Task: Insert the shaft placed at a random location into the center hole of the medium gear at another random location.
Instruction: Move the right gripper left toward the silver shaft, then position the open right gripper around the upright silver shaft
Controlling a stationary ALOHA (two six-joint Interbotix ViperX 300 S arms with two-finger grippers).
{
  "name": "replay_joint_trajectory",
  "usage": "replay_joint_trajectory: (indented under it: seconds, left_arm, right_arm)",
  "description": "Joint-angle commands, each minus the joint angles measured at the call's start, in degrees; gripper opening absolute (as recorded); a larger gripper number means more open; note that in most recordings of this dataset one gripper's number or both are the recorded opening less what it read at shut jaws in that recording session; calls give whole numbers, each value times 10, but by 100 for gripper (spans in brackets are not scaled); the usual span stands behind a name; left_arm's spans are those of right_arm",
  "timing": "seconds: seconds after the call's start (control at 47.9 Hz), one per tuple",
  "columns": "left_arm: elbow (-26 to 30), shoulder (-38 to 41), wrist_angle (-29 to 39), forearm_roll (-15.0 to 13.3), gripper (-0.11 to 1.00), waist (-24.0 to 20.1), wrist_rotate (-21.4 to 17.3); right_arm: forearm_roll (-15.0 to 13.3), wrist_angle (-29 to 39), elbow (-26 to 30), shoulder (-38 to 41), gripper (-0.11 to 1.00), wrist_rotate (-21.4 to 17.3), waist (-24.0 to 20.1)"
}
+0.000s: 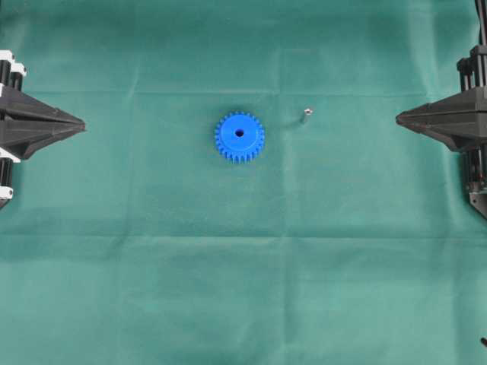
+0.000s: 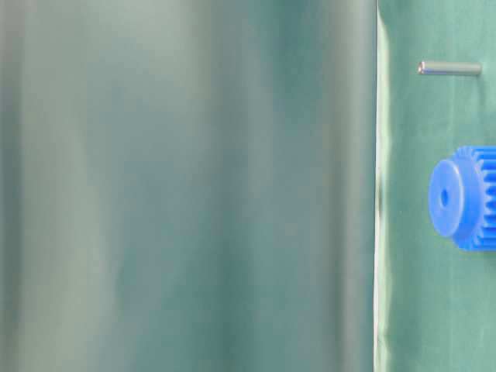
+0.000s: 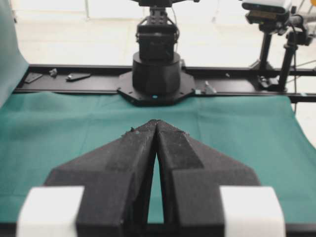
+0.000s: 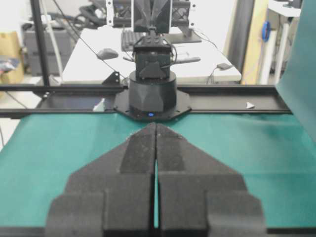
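The blue medium gear [image 1: 240,137] lies flat on the green cloth near the middle, its dark center hole [image 1: 239,133] facing up. The tiny silvery shaft [image 1: 305,115] stands upright on the cloth a little right of the gear. Both show in the table-level view: gear [image 2: 465,198], hole [image 2: 444,198], shaft [image 2: 449,68]. My left gripper [image 1: 82,123] is shut and empty at the far left edge; its tips meet in the left wrist view [image 3: 156,122]. My right gripper [image 1: 398,118] is shut and empty at the far right; its tips meet in the right wrist view [image 4: 155,125].
The green cloth [image 1: 243,289] covers the table. Each wrist view shows the opposite arm's black base [image 3: 156,74] [image 4: 151,96] on a black rail at the cloth's far edge. A blurred green fold [image 2: 186,186] fills most of the table-level view.
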State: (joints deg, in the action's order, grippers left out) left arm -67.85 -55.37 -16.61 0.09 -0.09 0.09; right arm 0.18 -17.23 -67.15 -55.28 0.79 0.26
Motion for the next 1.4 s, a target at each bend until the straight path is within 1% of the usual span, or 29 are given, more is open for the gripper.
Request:
replay_joint_trajectory:
  seconds: [0.0,0.125,0.271,0.376,0.48,0.543,0.585,0.626,0.71,0.793,0.856,0.898,0.94,1.023,1.148,1.378]
  left_arm:
    - [25,8,14,3,0,11,9]
    - [25,9,18,4,0,11,18]
    - [25,9,18,4,0,11,18]
    - [25,9,18,4,0,11,18]
    - [25,9,18,4,0,11,18]
    - [25,9,18,5,0,11,18]
    - [25,9,18,4,0,11,18]
    - [25,9,18,5,0,11,18]
    - [24,9,19,4,0,11,18]
    - [25,9,18,5,0,11,18]
    - [25,9,18,5,0,11,18]
    - [24,9,18,5,0,11,18]
    - [24,9,18,5,0,11,18]
    - [24,9,19,5,0,11,18]
    - [24,9,18,4,0,11,18]
    - [23,9,21,4,0,10,18]
  right_arm:
    - [0,3,5,4,1,-7,-2]
    - [0,9,11,20,1,-7,0]
    - [0,9,9,31,1,-5,7]
    - [0,8,7,41,1,-5,21]
    - [0,2,3,68,1,-5,45]
    - [0,-6,1,90,5,-6,57]
    - [0,-13,0,105,12,-6,63]
    - [0,-21,0,122,21,-5,69]
    - [0,-43,1,163,44,-4,78]
    - [-1,-58,0,198,70,4,84]
    - [0,-70,1,223,86,7,91]
    - [-1,-80,1,241,93,8,96]
    - [0,-90,2,258,92,8,101]
    - [0,-114,0,295,85,9,115]
    - [0,-140,2,345,86,9,127]
    - [3,-166,13,420,86,9,129]
